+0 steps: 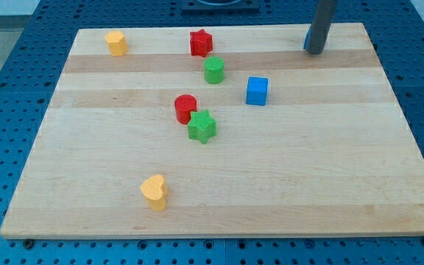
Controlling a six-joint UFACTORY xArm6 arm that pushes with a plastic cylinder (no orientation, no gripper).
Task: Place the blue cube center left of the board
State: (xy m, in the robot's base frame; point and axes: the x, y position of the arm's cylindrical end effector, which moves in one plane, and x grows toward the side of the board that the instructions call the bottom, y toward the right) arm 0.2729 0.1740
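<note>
The blue cube point(257, 91) sits on the wooden board point(308, 184), right of centre in the upper half. My tip point(315, 51) rests near the board's top edge, up and to the right of the blue cube, well apart from it. Another blue block is partly hidden behind the tip.
A red star point(201, 43) and a green cylinder point(213, 71) lie left of the cube near the top. A red cylinder point(185, 108) touches a green star point(202, 126) at the centre. A yellow block point(116, 43) is top left, a yellow heart point(154, 191) bottom left.
</note>
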